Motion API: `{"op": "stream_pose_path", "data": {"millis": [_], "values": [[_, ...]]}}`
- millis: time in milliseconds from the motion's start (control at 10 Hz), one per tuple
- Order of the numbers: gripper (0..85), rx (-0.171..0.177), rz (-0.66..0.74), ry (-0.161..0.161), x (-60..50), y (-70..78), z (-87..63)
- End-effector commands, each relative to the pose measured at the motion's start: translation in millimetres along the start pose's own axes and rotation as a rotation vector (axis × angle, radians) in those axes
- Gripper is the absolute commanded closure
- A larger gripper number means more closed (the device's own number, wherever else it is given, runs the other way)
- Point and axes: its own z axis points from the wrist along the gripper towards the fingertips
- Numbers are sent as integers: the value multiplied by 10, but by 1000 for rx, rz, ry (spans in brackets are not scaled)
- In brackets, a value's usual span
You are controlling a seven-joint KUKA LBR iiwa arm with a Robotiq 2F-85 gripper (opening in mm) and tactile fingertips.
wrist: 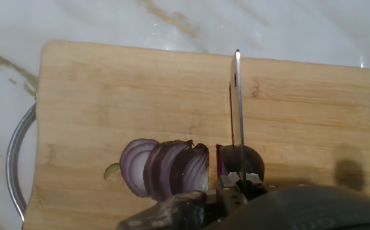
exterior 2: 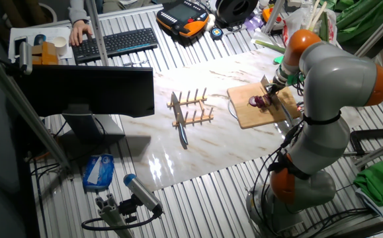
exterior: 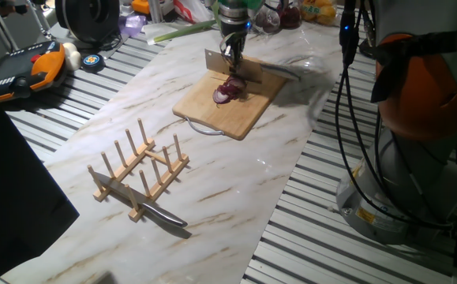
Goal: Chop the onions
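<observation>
**Cleaver Blade Stood Over the Uncut Onion Piece**

The gripper [exterior: 232, 49] was clenched on the top of a cleaver's blade, edge-down over the wooden cutting board [exterior: 236, 106]. In the hand view the blade [wrist: 236, 115] ran straight away from the fingers, thin and upright, with its lower end at the onion [wrist: 191, 167].

The onion lay directly beneath the gripper, near the board's middle. To one side of the blade, a fan of purple slices [wrist: 162, 169] leaned against one another, white rings showing on the cut faces. Under the blade sat a darker uncut piece [wrist: 243, 158]. A narrow gap separated the slices from this remainder. Whether the edge touched the board could not be told.

The board rested on the marble-patterned table [exterior: 212, 181], with a metal loop handle [wrist: 15, 160] at the end beyond the slices.

Well away from the gripper stood a wooden peg rack [exterior: 140, 170] with a second knife [exterior: 159, 213] lying at its base. In the other fixed view, the arm [exterior 2: 330, 73] bent down over the board [exterior 2: 260, 109], and the rack [exterior 2: 192, 109] stood well apart from it.
</observation>
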Motion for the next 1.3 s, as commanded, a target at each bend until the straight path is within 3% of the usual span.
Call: {"op": "stream_pose_path", "data": {"millis": [0,700,1200], "values": [[843,4,0,-1,-6,-8,-7],[843,2,-9,33,-100,-90,-206],[843,1,-9,30,-124,-102,-113]]}}
